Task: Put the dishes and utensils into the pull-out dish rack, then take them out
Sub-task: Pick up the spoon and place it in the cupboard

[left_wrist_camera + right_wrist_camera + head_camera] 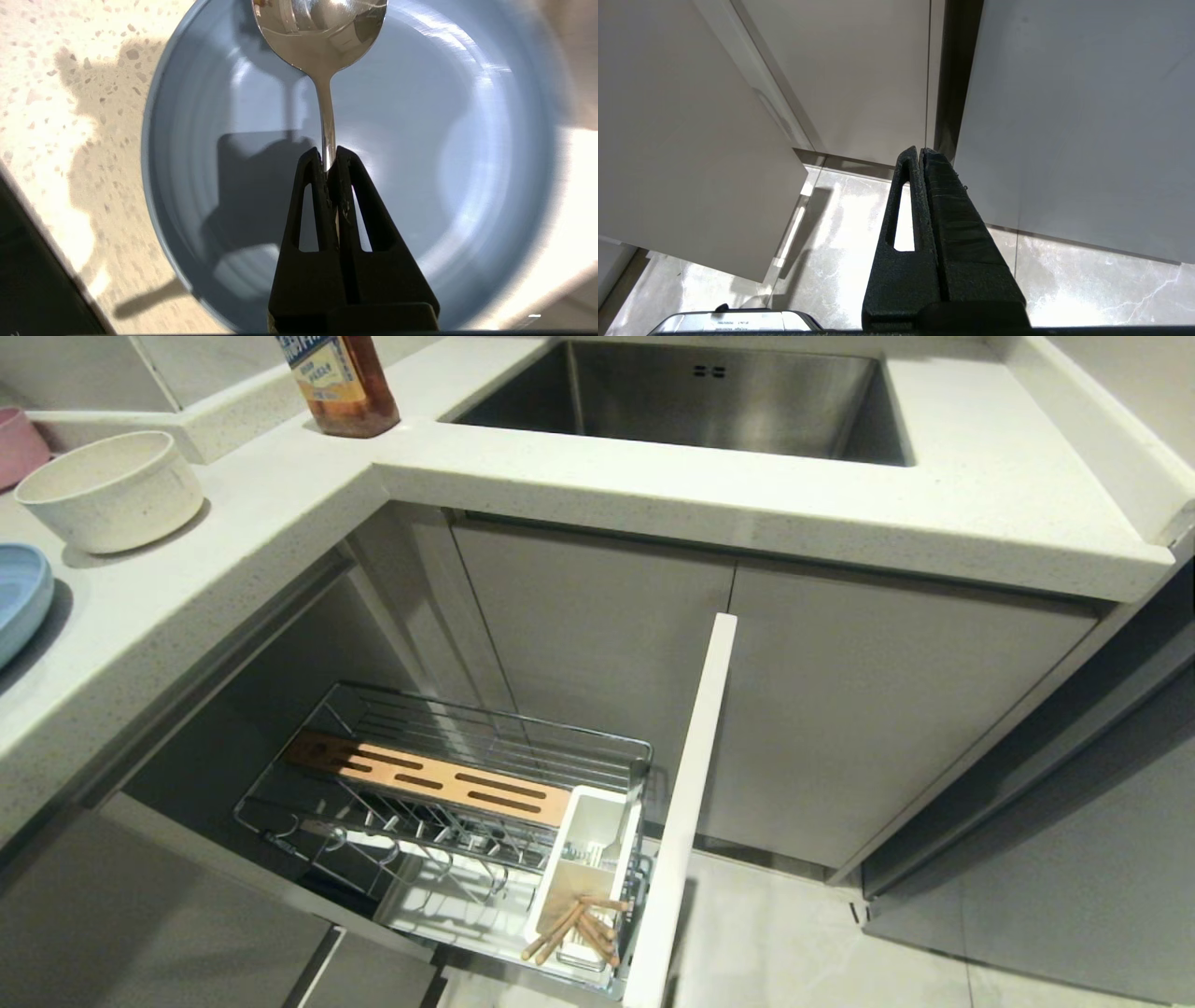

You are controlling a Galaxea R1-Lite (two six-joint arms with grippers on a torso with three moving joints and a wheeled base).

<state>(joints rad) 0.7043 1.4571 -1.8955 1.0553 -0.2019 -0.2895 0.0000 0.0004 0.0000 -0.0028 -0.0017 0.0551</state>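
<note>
The metal spoon (322, 42) hangs over the light-blue plate (467, 186), its thin handle pinched tight between the closed fingers of the left gripper (329, 156), bowl end pointing away from the wrist. That plate sits on the speckled countertop (280, 504), at the far left edge of the head view, with the cream bowl (112, 490) just beyond it. Down below, the pull-out dish rack (448, 784) stands drawn out, chopsticks (579, 929) resting in its white utensil holder (583, 868) next to the tall cabinet front (686, 803). The right gripper (920, 151) hangs with fingers pressed together, holding nothing, above the floor by the cabinets.
</note>
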